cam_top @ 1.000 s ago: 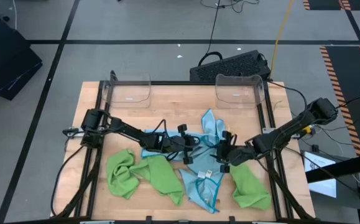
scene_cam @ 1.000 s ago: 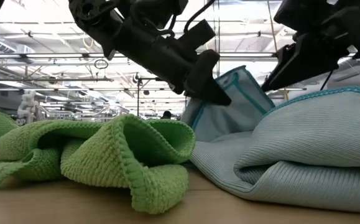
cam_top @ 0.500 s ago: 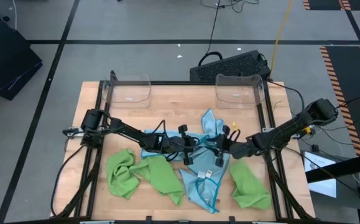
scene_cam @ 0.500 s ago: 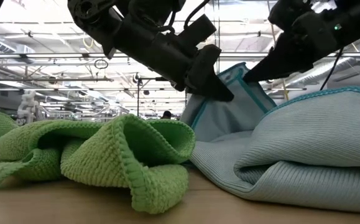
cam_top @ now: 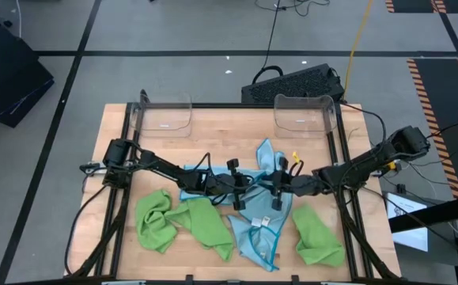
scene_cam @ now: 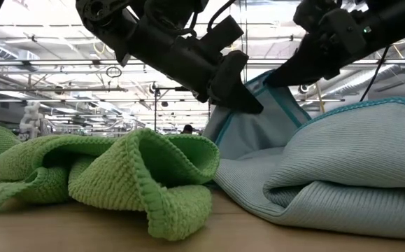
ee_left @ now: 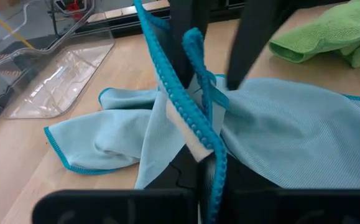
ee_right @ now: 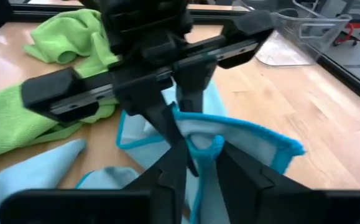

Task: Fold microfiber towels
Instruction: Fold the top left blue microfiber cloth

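A light blue towel with teal edging (cam_top: pixel 260 226) lies crumpled at the table's middle, and part of it is pulled up between my two grippers. In the low view it fills the right side (scene_cam: pixel 349 161). My left gripper (cam_top: pixel 243 190) is shut on its raised edge. My right gripper (cam_top: pixel 276 188) meets the same raised part from the opposite side, close to the left one, and is closing on it. Lime green towels lie bunched at the near left (cam_top: pixel 183 222) and near right (cam_top: pixel 318 236). My left gripper pinches the towel's teal edge by the white label (ee_left: pixel 192 134) between its two fingers, slanting down from the table's left. That edge stands lifted; the remainder of the towel lies on the table. My right gripper is closing on a bunched bit of the teal edge (ee_right: pixel 199 144) between its two fingers, coming from the table's right, just beside the left gripper's fingers (ee_right: pixel 167 118). The cloth there is raised off the table.
Two clear plastic bins stand at the table's far edge, one left (cam_top: pixel 165 115) and one right (cam_top: pixel 304 112). A dark keyboard (cam_top: pixel 292 83) lies on the floor beyond the table. The green heap (scene_cam: pixel 118 175) lies close in front of the low camera.
My right gripper has risen a little and moved slightly toward the table's far side, at the raised part of the blue towel beside my left gripper. My left gripper and the towels have kept still.
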